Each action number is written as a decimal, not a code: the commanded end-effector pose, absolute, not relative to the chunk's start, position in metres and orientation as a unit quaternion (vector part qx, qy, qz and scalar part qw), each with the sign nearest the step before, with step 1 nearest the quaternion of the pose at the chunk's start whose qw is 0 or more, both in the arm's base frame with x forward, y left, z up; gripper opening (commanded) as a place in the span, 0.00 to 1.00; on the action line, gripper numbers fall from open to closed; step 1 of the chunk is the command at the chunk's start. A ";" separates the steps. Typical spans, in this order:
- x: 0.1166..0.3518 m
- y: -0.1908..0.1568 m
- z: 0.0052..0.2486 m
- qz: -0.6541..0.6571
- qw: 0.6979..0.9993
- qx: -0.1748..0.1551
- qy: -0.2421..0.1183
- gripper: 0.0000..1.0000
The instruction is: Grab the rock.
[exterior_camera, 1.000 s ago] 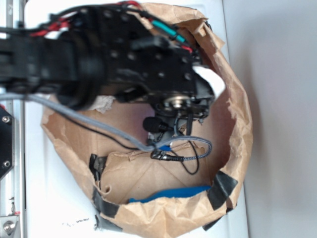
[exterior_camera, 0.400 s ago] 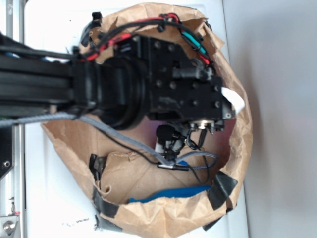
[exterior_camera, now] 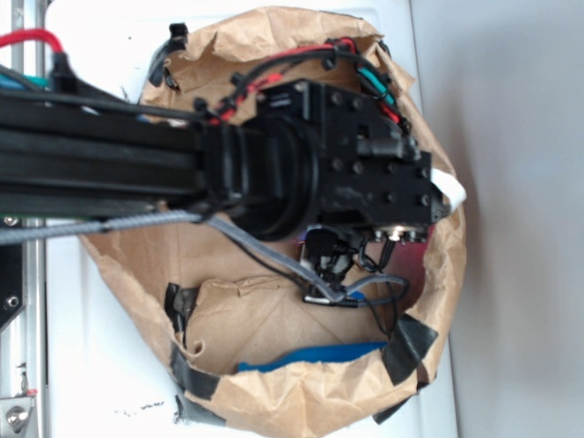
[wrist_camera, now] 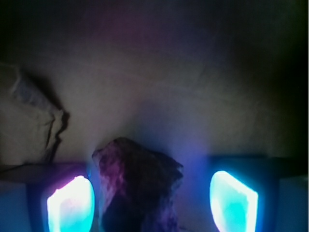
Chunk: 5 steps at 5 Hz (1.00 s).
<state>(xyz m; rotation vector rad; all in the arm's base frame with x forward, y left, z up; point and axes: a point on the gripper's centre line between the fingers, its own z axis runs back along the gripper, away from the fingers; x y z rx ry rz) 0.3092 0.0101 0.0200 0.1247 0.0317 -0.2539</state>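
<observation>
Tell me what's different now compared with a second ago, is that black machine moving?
Yes. In the exterior view the arm has slid to the right across the brown paper bag. The wrist view shows the gripper open with the rock between its fingers, not yet gripped. The bag, its black tape and blue strip lie as before.

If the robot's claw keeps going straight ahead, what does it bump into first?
Probably the rough, dark jagged rock. It sits between the open gripper jaws, nearer the left glowing pad. Behind it is the brown paper bag surface, though depth is unclear.
</observation>
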 end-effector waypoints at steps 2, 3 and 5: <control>0.310 0.009 0.050 -0.124 0.988 0.062 -0.068 0.00; 0.307 0.010 0.062 -0.121 0.987 0.059 -0.085 0.00; 0.278 0.025 0.126 -0.096 0.989 -0.006 -0.108 0.00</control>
